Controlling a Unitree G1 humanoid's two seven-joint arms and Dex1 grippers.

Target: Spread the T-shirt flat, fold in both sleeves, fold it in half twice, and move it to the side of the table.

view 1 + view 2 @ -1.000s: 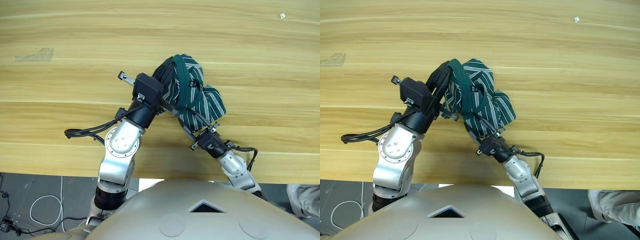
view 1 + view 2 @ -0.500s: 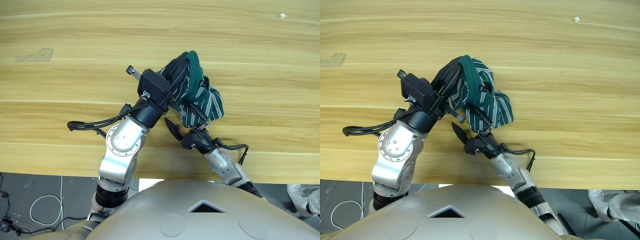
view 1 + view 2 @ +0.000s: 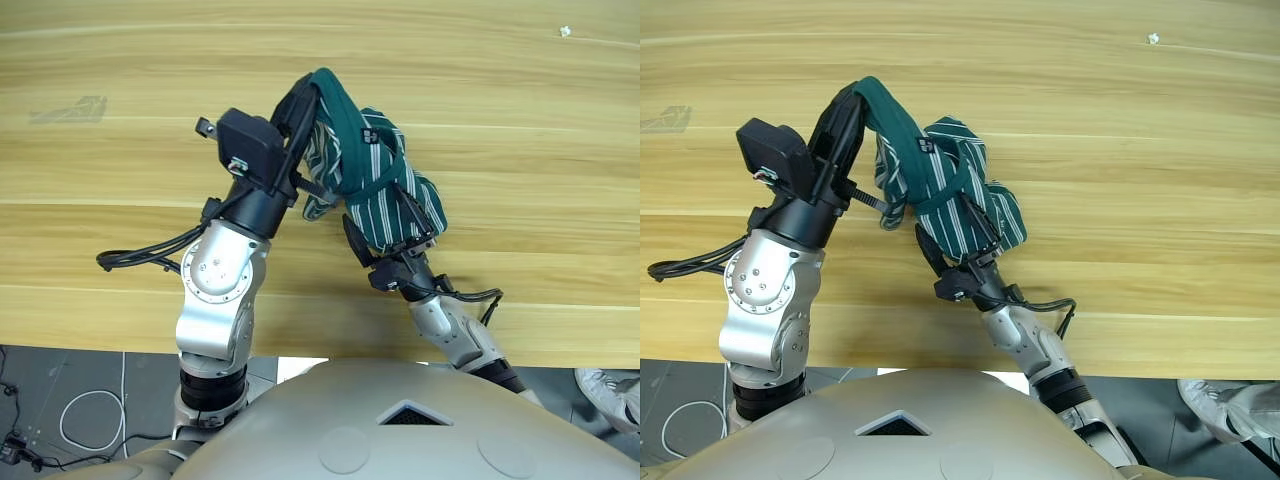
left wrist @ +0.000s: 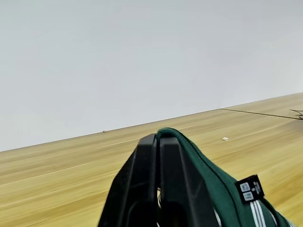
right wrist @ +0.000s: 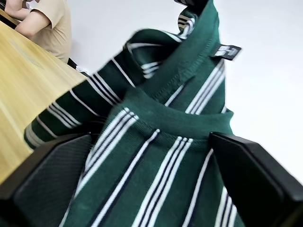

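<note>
T-shirt: green with white stripes, bunched in a heap at mid tabletop, its left part lifted off the wood.
Left tool: fingers pressed together on the shirt's plain green band, holding it raised.
Right tool: fingers spread apart, with striped cloth between them at the heap's near edge.
Tabletop: light wood planks.

Pale, plank-topped wooden table before a plain white wall; beneath its near edge, dark grey floor with 1 coiled white cable.
</note>
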